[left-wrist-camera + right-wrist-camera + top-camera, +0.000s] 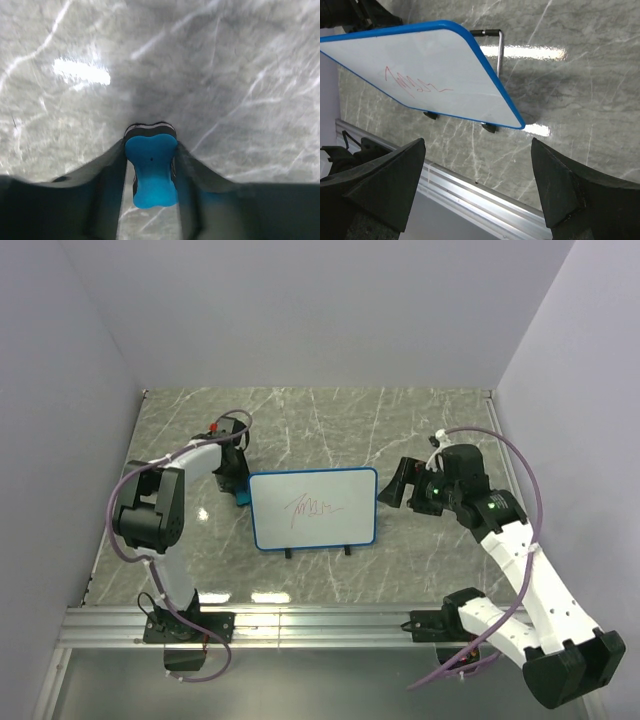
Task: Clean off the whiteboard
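Observation:
The whiteboard (313, 507), white with a blue frame and black feet, stands in the middle of the table with a red scribble (312, 508) on it. It also shows in the right wrist view (430, 75). My left gripper (236, 485) is at the board's left edge, shut on the small blue eraser block (151, 170), which rests between the fingers on the marble. In the top view a bit of the eraser (241, 500) shows beside the board. My right gripper (397, 483) is open and empty, just right of the board's right edge.
The grey marble table (330, 420) has white walls at the back and both sides. An aluminium rail (320, 625) runs along the near edge. A wire stand (495, 47) props the board from behind.

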You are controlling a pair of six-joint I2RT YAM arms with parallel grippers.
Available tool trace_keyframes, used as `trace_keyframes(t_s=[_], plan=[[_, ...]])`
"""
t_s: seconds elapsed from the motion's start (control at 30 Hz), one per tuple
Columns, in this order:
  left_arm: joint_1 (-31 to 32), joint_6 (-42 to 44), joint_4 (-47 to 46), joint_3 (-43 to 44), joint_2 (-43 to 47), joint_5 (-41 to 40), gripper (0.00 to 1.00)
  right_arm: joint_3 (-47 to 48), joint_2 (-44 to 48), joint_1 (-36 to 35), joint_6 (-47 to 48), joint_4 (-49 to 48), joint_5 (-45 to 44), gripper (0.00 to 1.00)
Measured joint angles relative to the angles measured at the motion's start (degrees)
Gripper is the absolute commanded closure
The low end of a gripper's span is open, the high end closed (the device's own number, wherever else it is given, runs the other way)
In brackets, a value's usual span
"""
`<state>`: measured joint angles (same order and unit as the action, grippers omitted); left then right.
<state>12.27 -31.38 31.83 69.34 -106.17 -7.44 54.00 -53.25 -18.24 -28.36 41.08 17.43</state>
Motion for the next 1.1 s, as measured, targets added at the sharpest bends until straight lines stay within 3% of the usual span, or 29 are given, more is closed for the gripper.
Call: trace_keyframes(t_s=[0.1,0.2,0.53,0.83,0.93,0.97,1.1], plan=[[0.61,-0.55,0.74,-0.37,0.76,0.02,0.71,0.04,-0.96,0.00,0.37,-1.05,0.00,0.07],[0.94,-1.01,0.96,-0.39,1.36,0.04,1.00,0.04,-1.88,0.00,0.81,-2.40,0.24,0.07],[1.42,-2.36,3.72,-0.74,3.19,0.04,1.00,0.00,-9.01,0.00,2.73,-9.68,5.16,0.08],[1.42,-4.81,12.85,0.61,16.26,0.02,1.00,-0.76,-13.73,2.64,4.22,-19.45,9.42,0.13],[1.49,-5.70,16.28,2.01,21.73,-0.17,1.00,-1.22,-15.98,3.43,4.20,-22.53,10.75,0.21],[1.57,-5.95,17.38,2.27,23.67,-0.39,1.00,-1.25,-16.55,3.52,4.09,-23.39,11.19,0.29],[1.99,-7.04,21.99,3.13,31.36,-0.92,1.00,-1.29,-18.40,3.63,3.32,-27.12,13.84,0.44]])
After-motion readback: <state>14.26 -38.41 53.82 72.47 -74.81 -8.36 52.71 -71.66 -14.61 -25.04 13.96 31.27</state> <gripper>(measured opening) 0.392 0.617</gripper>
